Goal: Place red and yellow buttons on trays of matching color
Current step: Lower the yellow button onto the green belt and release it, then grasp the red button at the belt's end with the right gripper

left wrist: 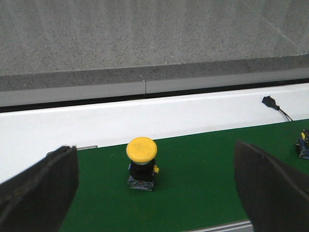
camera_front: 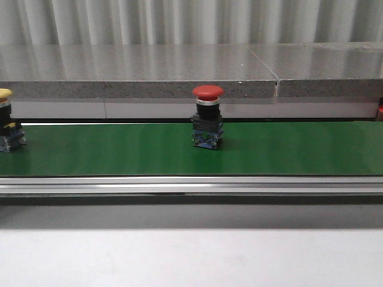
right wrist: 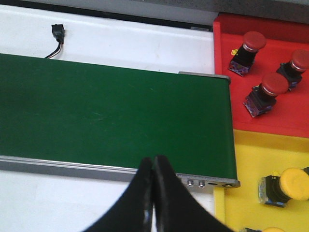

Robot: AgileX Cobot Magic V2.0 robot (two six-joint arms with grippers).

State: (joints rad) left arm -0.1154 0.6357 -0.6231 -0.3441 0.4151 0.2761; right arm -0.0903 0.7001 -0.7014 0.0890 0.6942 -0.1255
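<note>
On the green belt (left wrist: 203, 179), the yellow button (left wrist: 141, 163) sits between the wide-open, empty left claw (left wrist: 154, 193), which I think will close high above the belt next, while the right claw (right wrist: 153, 193) is squeezed closed on nothing.

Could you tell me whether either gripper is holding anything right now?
Nothing is held: the left gripper is open around air, the right gripper shut empty.

red mushroom-cap push button (camera_front: 207, 116) standing upright mid green belt | yellow mushroom-cap push button (camera_front: 7, 119) sitting upright at belt's left end
</note>
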